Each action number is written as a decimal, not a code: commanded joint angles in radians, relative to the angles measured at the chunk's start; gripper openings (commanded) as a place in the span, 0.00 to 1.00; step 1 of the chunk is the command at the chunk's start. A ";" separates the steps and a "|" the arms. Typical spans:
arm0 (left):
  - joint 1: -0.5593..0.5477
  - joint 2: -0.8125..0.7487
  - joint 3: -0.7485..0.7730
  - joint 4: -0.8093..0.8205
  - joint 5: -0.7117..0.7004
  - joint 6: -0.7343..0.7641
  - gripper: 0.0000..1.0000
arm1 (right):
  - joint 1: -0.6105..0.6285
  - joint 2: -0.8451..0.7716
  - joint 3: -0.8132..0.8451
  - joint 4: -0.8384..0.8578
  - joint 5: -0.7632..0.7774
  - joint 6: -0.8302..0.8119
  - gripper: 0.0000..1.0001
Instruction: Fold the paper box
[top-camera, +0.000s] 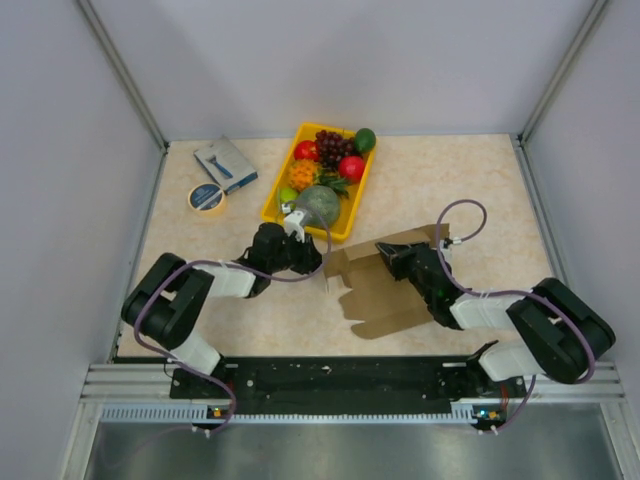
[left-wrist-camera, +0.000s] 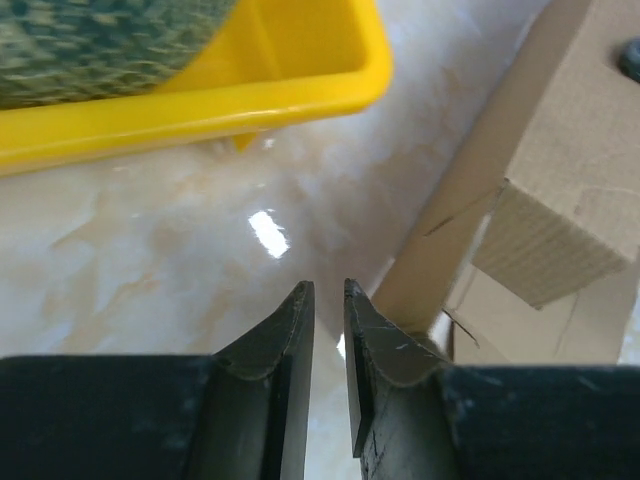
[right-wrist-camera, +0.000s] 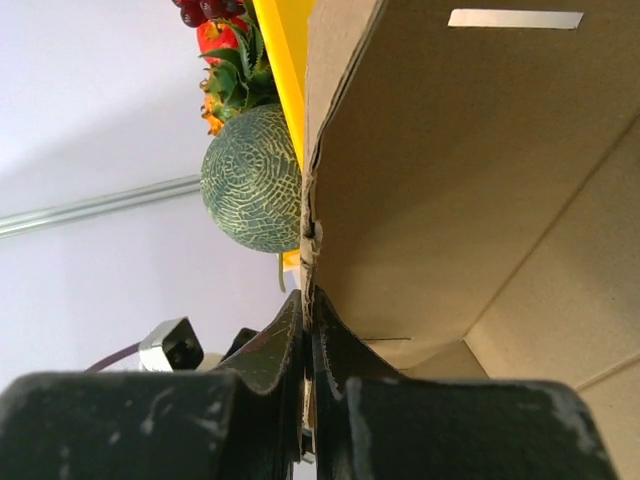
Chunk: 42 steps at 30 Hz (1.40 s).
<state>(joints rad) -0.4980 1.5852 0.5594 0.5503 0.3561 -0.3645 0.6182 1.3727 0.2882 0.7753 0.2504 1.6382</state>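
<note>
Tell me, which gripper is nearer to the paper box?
Right. The right gripper is shut on an edge of the paper box; the left gripper is close beside it, gripping nothing.

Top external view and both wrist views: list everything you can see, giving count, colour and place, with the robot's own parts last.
paper box: one, brown, centre-right of the table, partly folded
fruit tray: one, yellow, behind the paper box
melon: one, green, near end of the tray
grapes: one bunch, dark purple, far end of the tray
red fruits: two, in the tray
small box: one, blue-grey with white label, far left
tape roll: one, cream, beside the small box
table: one, beige marbled
left fingers: two, black, slightly apart, holding nothing
right fingers: two, black, clamped on the paper box's edge
</note>
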 joint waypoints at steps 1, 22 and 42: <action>-0.034 0.016 0.033 0.106 0.141 0.045 0.23 | -0.011 -0.040 0.006 0.030 0.009 -0.020 0.00; -0.264 -0.047 -0.030 0.164 -0.161 0.104 0.38 | -0.017 -0.130 -0.070 -0.019 0.029 0.011 0.00; -0.473 -0.010 -0.018 0.218 -0.468 0.173 0.43 | -0.017 -0.172 -0.198 0.113 0.050 -0.094 0.00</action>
<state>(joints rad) -0.9508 1.5627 0.5331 0.6815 -0.0174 -0.2062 0.6109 1.1931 0.1223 0.7937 0.2840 1.5890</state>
